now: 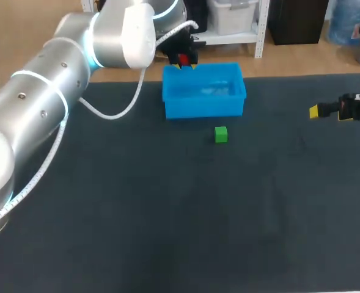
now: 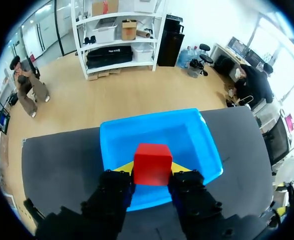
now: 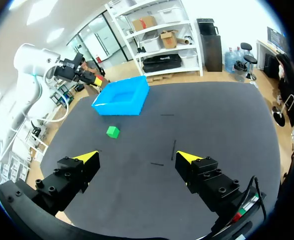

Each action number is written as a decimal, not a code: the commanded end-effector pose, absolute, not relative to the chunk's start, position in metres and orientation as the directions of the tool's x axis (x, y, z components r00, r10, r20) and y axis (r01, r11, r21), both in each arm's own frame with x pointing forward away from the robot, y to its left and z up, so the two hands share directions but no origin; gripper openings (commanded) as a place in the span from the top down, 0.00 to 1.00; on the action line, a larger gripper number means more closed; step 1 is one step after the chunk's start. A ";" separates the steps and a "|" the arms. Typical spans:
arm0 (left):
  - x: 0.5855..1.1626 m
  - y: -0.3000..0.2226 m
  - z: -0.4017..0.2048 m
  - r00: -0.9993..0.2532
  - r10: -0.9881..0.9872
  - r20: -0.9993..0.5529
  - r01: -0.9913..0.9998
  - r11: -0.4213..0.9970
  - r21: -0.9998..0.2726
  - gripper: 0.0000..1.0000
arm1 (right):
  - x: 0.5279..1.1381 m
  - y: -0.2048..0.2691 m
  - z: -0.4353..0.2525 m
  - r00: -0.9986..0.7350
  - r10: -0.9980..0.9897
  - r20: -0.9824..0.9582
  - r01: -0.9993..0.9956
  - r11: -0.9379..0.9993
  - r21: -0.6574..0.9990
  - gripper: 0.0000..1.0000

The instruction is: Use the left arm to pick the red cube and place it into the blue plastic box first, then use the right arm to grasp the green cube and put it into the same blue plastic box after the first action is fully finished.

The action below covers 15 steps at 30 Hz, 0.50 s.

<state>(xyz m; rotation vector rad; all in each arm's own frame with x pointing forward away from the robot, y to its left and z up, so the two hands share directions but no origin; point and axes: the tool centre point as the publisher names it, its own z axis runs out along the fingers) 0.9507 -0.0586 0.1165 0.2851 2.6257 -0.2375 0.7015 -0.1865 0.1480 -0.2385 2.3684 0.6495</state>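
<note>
My left gripper (image 1: 184,63) is shut on the red cube (image 2: 152,163) and hangs over the far left corner of the blue plastic box (image 1: 204,90). In the left wrist view the cube sits between the yellow tips, above the box (image 2: 186,137) interior. The green cube (image 1: 221,134) lies on the dark mat just in front of the box. My right gripper (image 1: 326,111) hovers at the right side of the table, open and holding nothing; its wrist view shows the green cube (image 3: 113,131) and the box (image 3: 123,96) far ahead, with my left gripper (image 3: 93,78) holding red beside the box.
The dark mat (image 1: 167,213) covers the table, bare in front of the green cube. My left arm (image 1: 51,104) crosses the far left part of the view, a white cable hanging under it.
</note>
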 end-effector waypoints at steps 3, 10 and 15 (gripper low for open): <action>0.989 -0.069 0.107 -0.927 0.203 -0.317 0.243 0.965 -0.094 1.00 | 0.701 -0.186 0.148 -0.765 -0.001 -0.644 -0.329 0.861 0.389 0.00; 0.988 -0.068 0.088 -0.934 0.206 -0.293 0.239 0.967 -0.083 1.00 | 0.701 -0.186 0.148 -0.765 -0.001 -0.644 -0.329 0.861 0.389 0.00; 0.989 -0.068 0.086 -0.935 0.207 -0.287 0.239 0.968 -0.078 1.00 | 0.701 -0.186 0.148 -0.765 -0.001 -0.644 -0.329 0.861 0.389 0.00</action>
